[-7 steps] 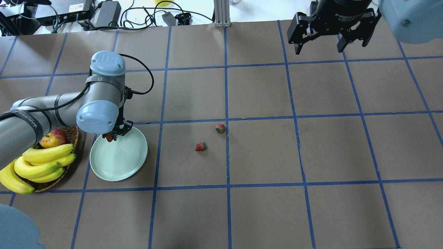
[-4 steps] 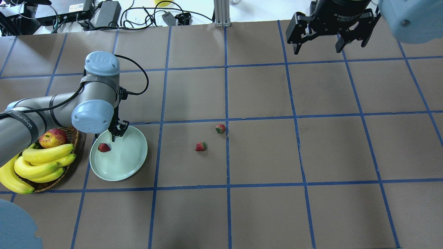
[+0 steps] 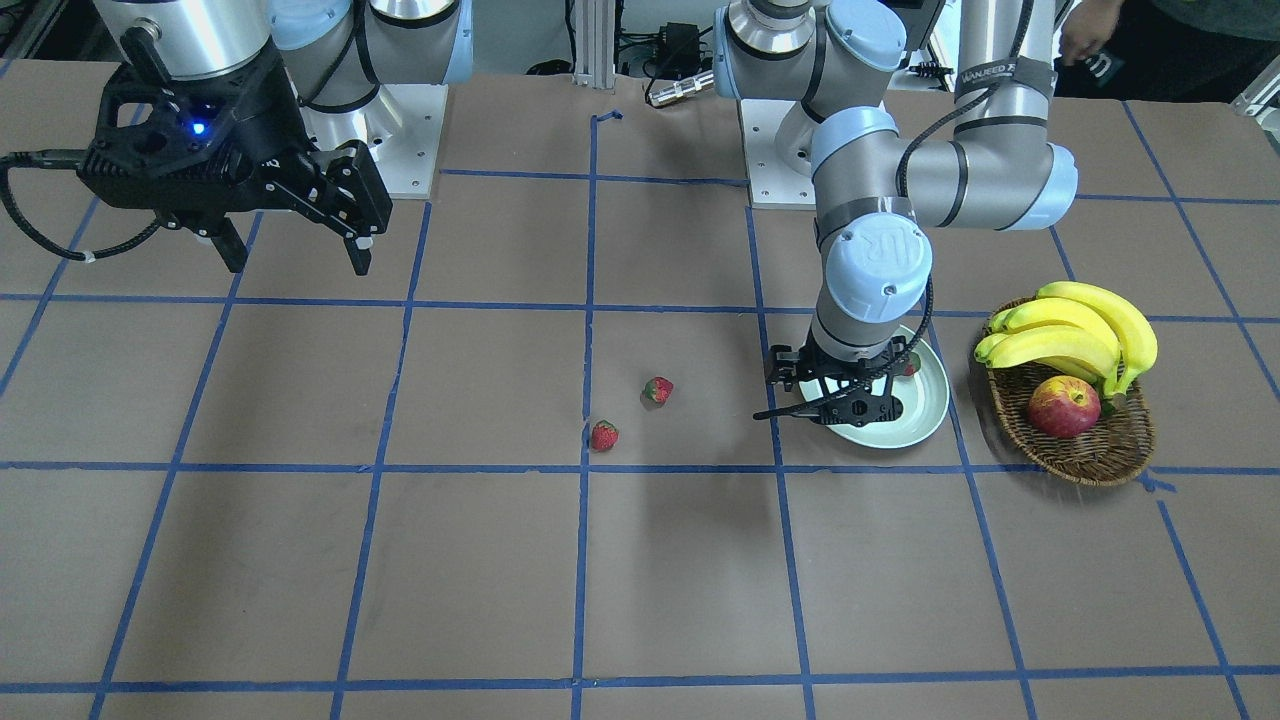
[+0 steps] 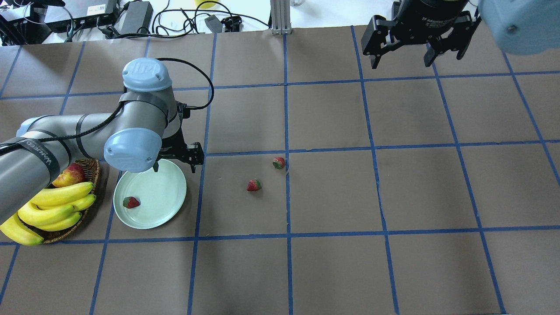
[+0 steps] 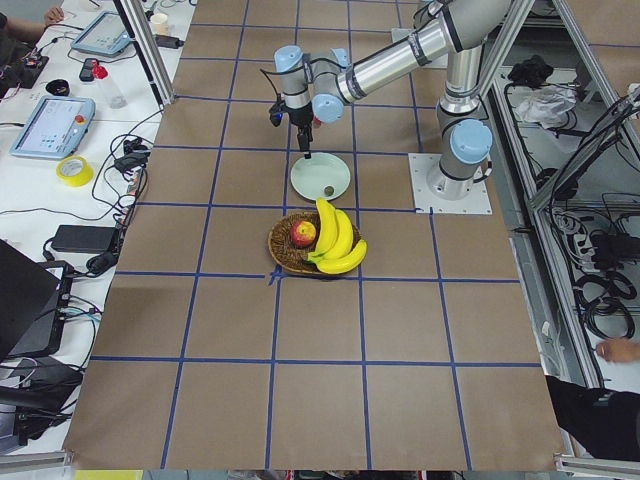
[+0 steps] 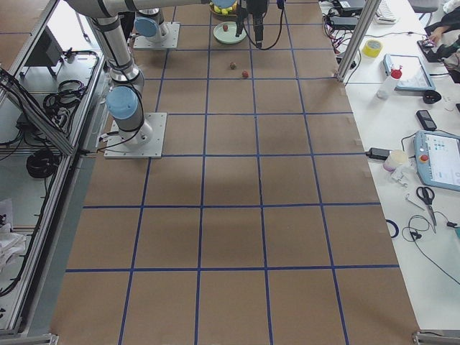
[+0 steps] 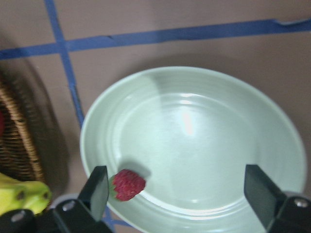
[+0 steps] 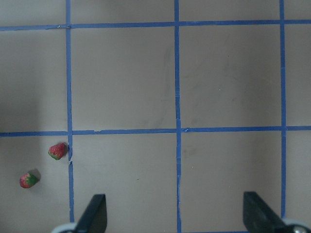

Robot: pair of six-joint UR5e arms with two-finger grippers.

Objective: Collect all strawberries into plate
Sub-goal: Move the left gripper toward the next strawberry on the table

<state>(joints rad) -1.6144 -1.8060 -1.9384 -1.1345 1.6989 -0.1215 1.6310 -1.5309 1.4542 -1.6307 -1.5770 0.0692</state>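
One strawberry [image 4: 131,202] lies in the pale mint-green plate [image 4: 164,197], near its rim on the basket side; the left wrist view shows this berry [image 7: 128,184] on the plate [image 7: 204,141] too. Two more strawberries [image 4: 253,185] [image 4: 278,162] lie on the brown table to the right of the plate, also in the right wrist view [image 8: 28,180] [image 8: 58,151]. My left gripper [image 4: 173,166] is open and empty above the plate's far right rim. My right gripper [image 4: 402,61] is open and empty, high over the far right of the table.
A wicker basket [image 4: 89,168] with bananas [image 4: 59,199] and a red-yellow apple [image 4: 70,174] stands just left of the plate. Cables and power bricks [image 4: 135,17] lie beyond the table's far edge. Blue tape lines grid the brown table top.
My left gripper opened and let the strawberry go; it now lies in the plate near the rim on the basket side. The gripper then moved right along the plate's far edge. The right arm barely moved.
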